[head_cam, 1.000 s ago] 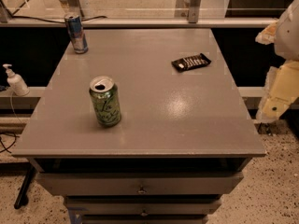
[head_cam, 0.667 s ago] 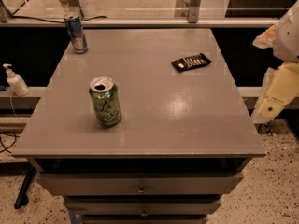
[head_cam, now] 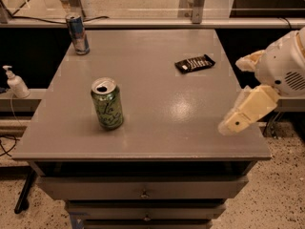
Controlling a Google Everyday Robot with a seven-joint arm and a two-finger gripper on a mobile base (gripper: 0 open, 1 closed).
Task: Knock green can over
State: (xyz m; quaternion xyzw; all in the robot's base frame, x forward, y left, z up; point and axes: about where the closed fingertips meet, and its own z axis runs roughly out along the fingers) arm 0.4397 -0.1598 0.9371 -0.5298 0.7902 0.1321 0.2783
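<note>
The green can (head_cam: 107, 104) stands upright on the left front part of the grey table (head_cam: 157, 80), its silver top open. My gripper (head_cam: 234, 95) is at the right edge of the table, well to the right of the can and apart from it. Its cream fingers (head_cam: 248, 111) are spread apart and hold nothing. The lower finger reaches over the table's front right corner.
A slim blue-and-silver can (head_cam: 77, 34) stands at the back left corner. A dark snack bar wrapper (head_cam: 194, 63) lies at the back right. A white pump bottle (head_cam: 16, 82) stands on a ledge left of the table. Drawers are below the tabletop.
My gripper has moved left, from beside the table to over its right edge. The green can and the other things have not moved.
</note>
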